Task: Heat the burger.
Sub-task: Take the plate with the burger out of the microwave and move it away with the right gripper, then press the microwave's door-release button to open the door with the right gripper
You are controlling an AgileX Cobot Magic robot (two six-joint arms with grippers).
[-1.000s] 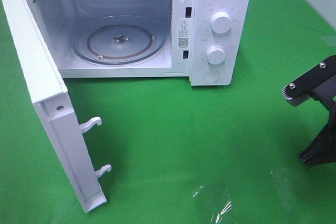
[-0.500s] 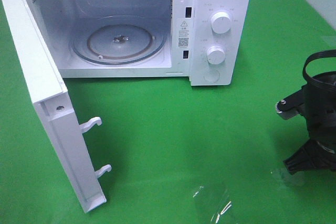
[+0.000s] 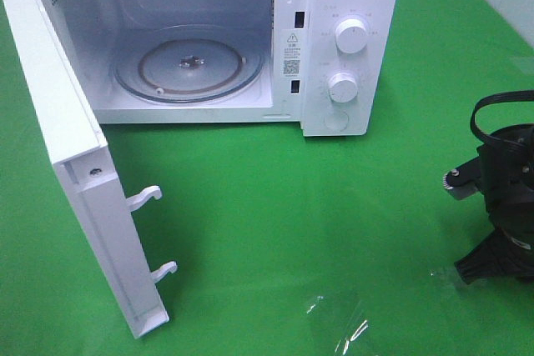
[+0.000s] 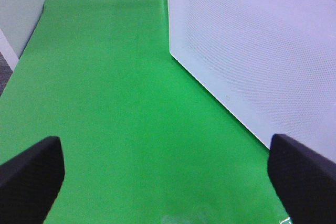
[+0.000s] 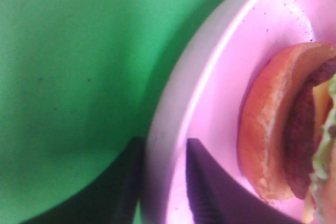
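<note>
The burger (image 5: 273, 129) shows only in the right wrist view, its golden-brown bun, dark patty and green lettuce edge resting on a round pink plate (image 5: 220, 77). My right gripper (image 5: 165, 182) straddles the plate's rim, one dark finger outside (image 5: 123, 187) and one inside (image 5: 207, 187), both close against it. Whether they press on the rim is unclear. In the high view the right arm (image 3: 501, 206) hangs low at the right edge, and plate and burger are outside that view. My left gripper (image 4: 168, 182) is open above bare green cloth.
A white microwave (image 3: 350, 47) stands at the back with its door (image 3: 83, 198) swung wide open to the left and a glass turntable (image 3: 190, 68) inside. A white perforated panel (image 4: 252, 51) of the microwave stands beside the left gripper. Clear plastic film (image 3: 342, 323) sits on the cloth in front.
The right arm has come down and shifted toward the front right edge, and its black cable loop has come into view. The microwave and its door have not moved.
</note>
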